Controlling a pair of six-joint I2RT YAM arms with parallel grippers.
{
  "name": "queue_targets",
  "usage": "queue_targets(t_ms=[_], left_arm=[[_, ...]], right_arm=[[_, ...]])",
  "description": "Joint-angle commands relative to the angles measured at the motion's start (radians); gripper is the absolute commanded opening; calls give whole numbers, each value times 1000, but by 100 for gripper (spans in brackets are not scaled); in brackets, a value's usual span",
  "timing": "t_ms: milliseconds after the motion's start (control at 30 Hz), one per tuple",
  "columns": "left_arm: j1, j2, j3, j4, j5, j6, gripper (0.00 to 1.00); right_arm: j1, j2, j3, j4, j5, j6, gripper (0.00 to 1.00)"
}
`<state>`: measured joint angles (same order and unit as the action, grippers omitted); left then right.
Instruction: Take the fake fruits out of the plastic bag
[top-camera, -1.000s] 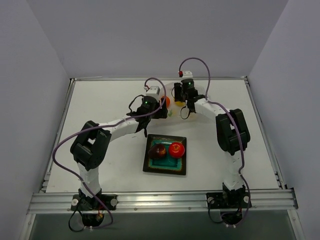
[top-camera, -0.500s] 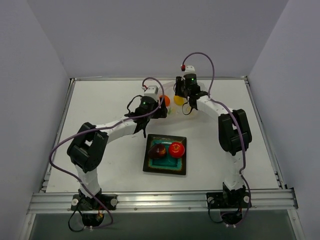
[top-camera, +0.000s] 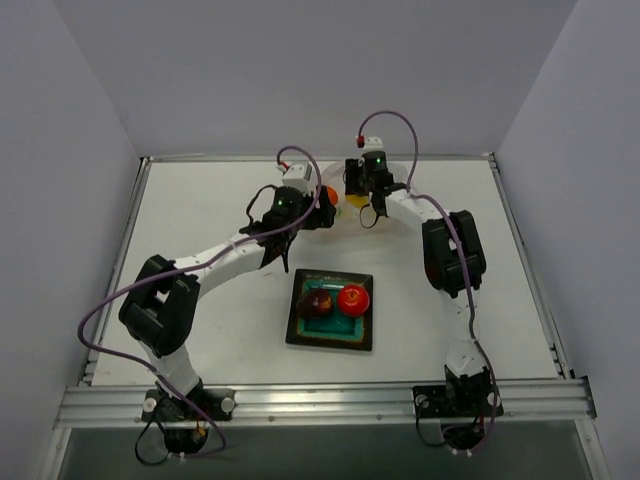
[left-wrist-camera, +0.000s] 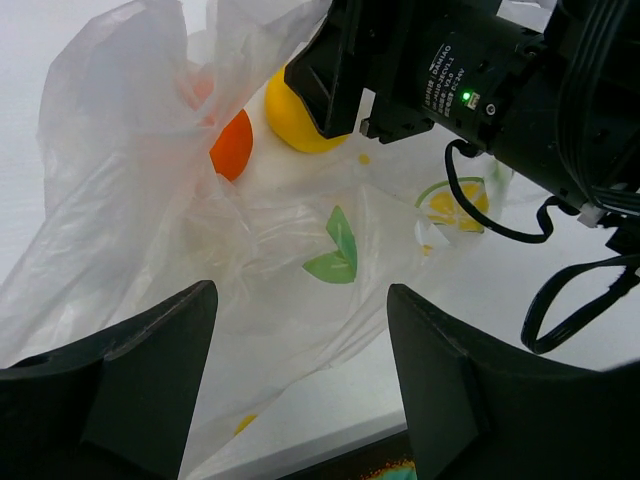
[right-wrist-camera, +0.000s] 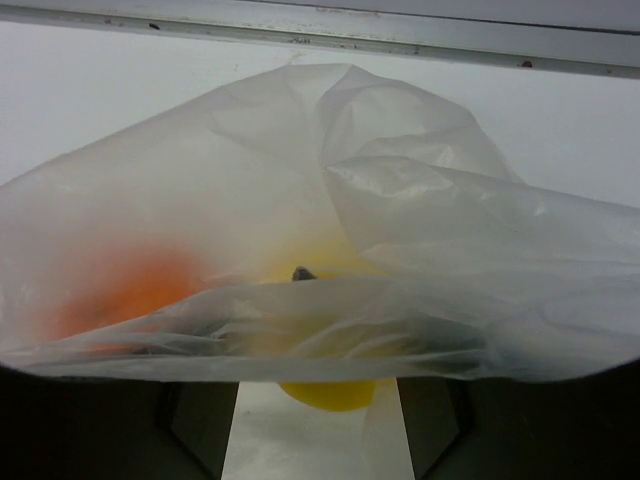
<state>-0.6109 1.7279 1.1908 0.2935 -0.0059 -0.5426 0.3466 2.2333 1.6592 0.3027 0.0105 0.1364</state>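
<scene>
My left pincer (left-wrist-camera: 300, 330) hung released over the plastic bag (left-wrist-camera: 130, 140), which lay on the worktop (top-camera: 190, 210) at the upper centre of the top view. The orange fruit (left-wrist-camera: 235, 148) and the yellow fruit (left-wrist-camera: 295, 125) sat inside it. My right pincer (right-wrist-camera: 318, 430) straddled the yellow one; I couldn't tell whether it gripped. The dark red fruit (top-camera: 316, 301) and the bright red fruit (top-camera: 352, 296) rested on the plate (top-camera: 335, 332), lower centre.

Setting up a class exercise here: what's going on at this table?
Both grippers are at the plastic bag. The left gripper is open above it. The right gripper is at the yellow fruit, grip unclear. The orange fruit lies among the bag's folds. The dark red fruit and bright red fruit are on the teal plate.
</scene>
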Motion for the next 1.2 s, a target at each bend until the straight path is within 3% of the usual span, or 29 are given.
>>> queue_targets(t_ms=[0, 100, 267, 600, 800, 933, 1167], left_arm=[[7, -60, 1, 6, -6, -10, 67], [7, -62, 15, -17, -14, 6, 69], [7, -73, 15, -57, -51, 44, 73], [5, -45, -5, -88, -66, 56, 75], [5, -8, -51, -53, -83, 15, 75], [7, -31, -53, -51, -71, 1, 75], [19, -116, -16, -97, -36, -6, 74]], right_arm=[[-3, 35, 39, -7, 0, -17, 52], [-4, 40, 36, -5, 0, -12, 48], [-4, -33, -51, 42, -50, 9, 19], [0, -333, -402, 278, -234, 141, 18], [-1, -431, -498, 357, -334, 253, 18], [0, -466, -522, 340, -380, 325, 18], [41, -687, -631, 297, -368, 316, 19]])
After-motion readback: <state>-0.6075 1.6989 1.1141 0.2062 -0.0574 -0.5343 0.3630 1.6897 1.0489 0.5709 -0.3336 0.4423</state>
